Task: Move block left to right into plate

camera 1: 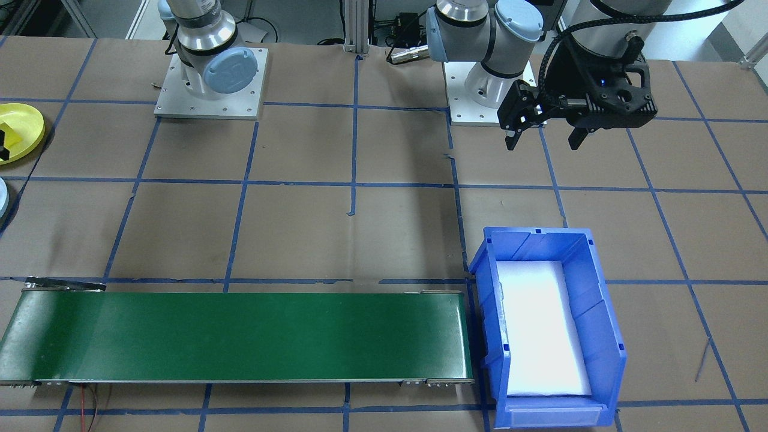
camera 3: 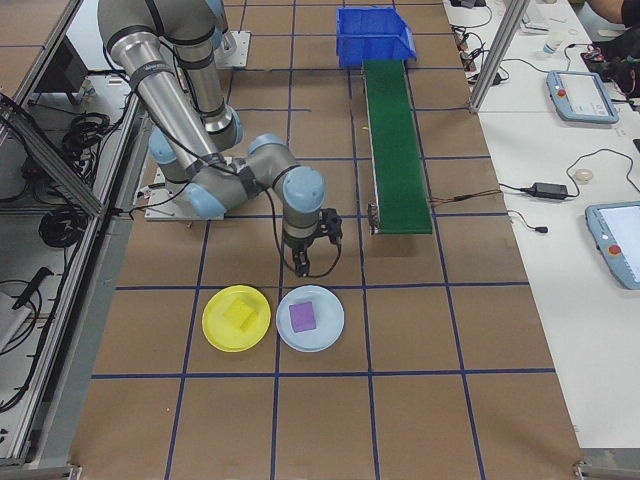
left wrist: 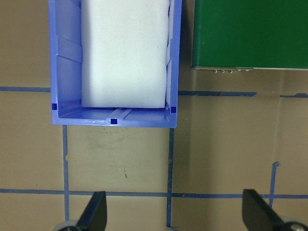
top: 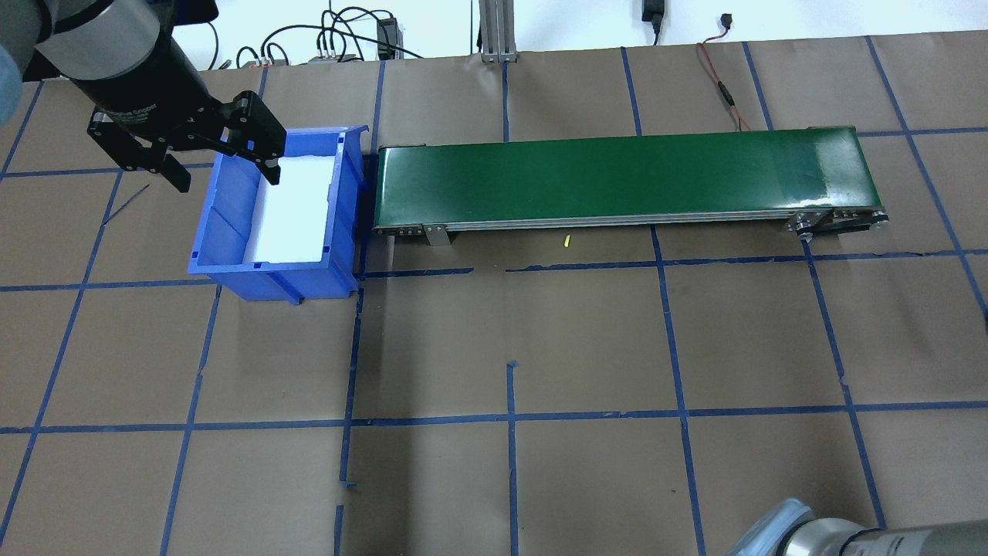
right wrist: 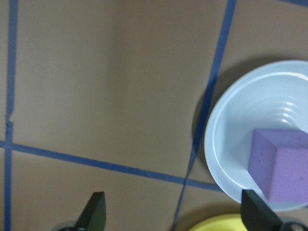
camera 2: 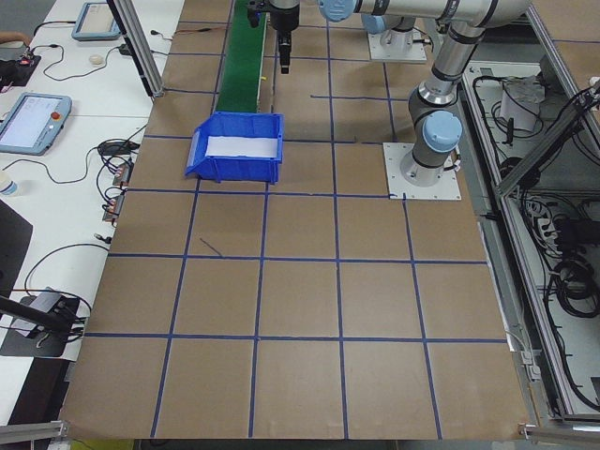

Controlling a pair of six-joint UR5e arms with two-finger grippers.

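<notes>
Both grippers' jaws wide apart, nothing between.

Both pincers agape, empty.

Two plates sit by the far arm: a yellow plate and a pale blue plate. Each holds one block (a yellow block, a purple block). One blue bin, one green conveyor.

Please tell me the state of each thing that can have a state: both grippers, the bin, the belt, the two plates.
Left gripper: open, empty, above the table beside the bin.
Right gripper: open, empty.
Bin: upright, holds only white foam.
Belt: nothing on it.
Pale blue plate: holds a purple block.
Yellow plate: holds a yellow block.
</notes>
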